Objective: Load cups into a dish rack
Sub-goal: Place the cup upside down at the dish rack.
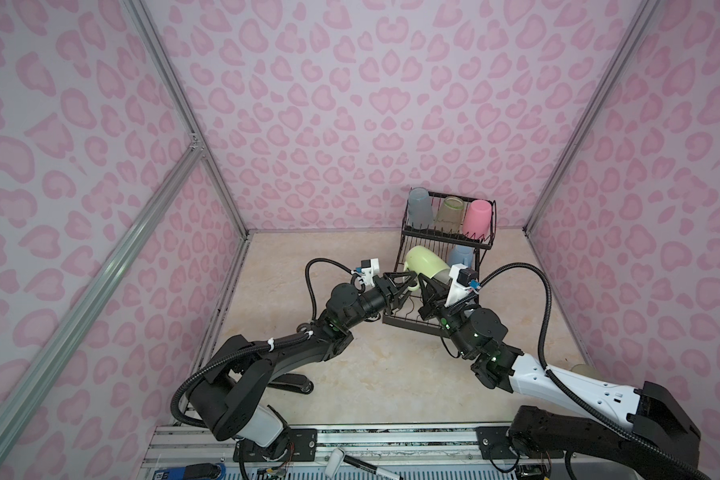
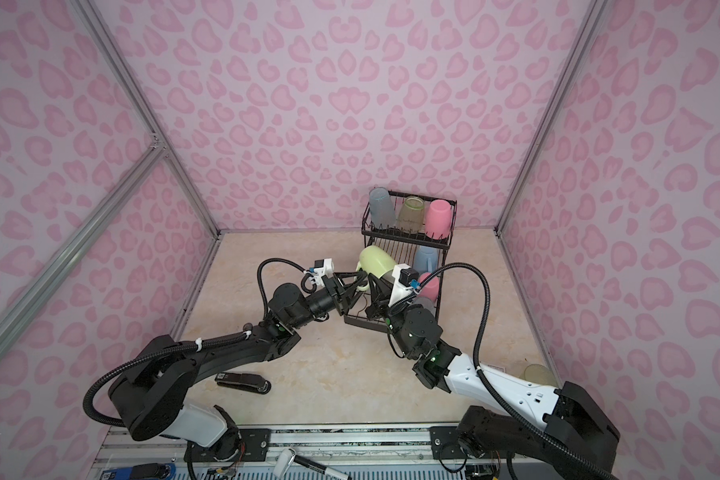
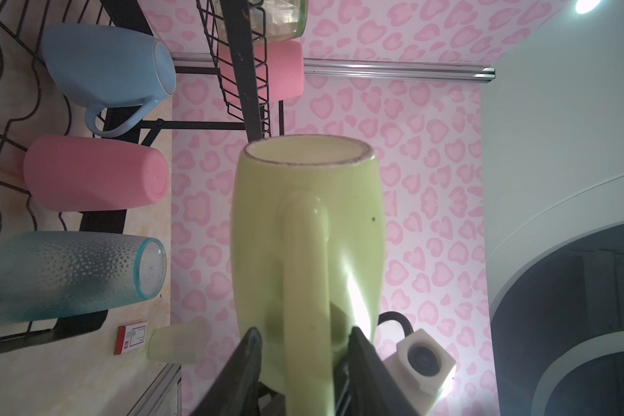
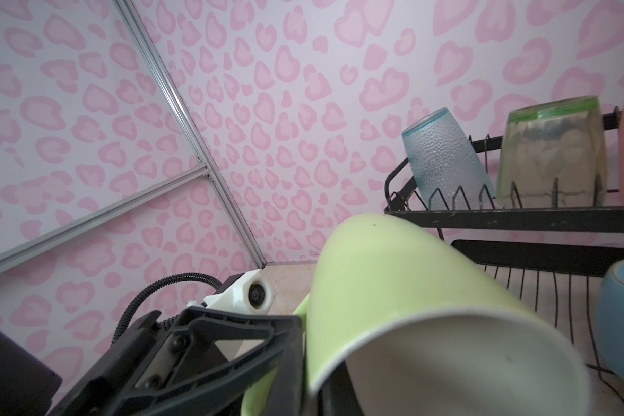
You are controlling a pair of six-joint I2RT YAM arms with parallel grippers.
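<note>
- In both top views, the pale yellow-green mug (image 1: 427,261) hangs tilted above the near left part of the dish rack (image 1: 445,237), between the two arms. It is glossy and barrel-shaped.
- The right tool (image 1: 429,283) is clenched on the mug's rim. The left tool (image 1: 410,281) has its jaws parted around the handle (image 3: 303,259).
- The rack is thin black wire. Its raised basket holds three upturned cups: a grey-blue tumbler (image 1: 420,205), a yellowish tumbler (image 1: 449,214) and an opaque pink tumbler (image 1: 476,218).
- A black stapler (image 2: 244,381) lies on the cream, marble-patterned surface (image 1: 350,374). Its white label is too small to read.
- From the left wrist, the mug's base shows a dull unglazed ring. The thick looped handle sits between the two dark fingers, with a gap on each side.
- On the wavy lower grid, three cups stand mouth-down: a smooth light blue mug (image 3: 105,68), a matte second pink tumbler (image 3: 94,173) and a dimpled translucent teal tumbler (image 3: 69,270).
- A frosted green tumbler (image 3: 177,342) sits on the surface just beside a small red-and-white card (image 3: 132,338). The print on the card is unreadable.
- From the right wrist, the mug's wide mouth is close to the lens, with an off-white inside.
- Behind the mug, the grey-blue tumbler looks pebbled with a teal edge. The yellowish one looks cloudy with a green band.
</note>
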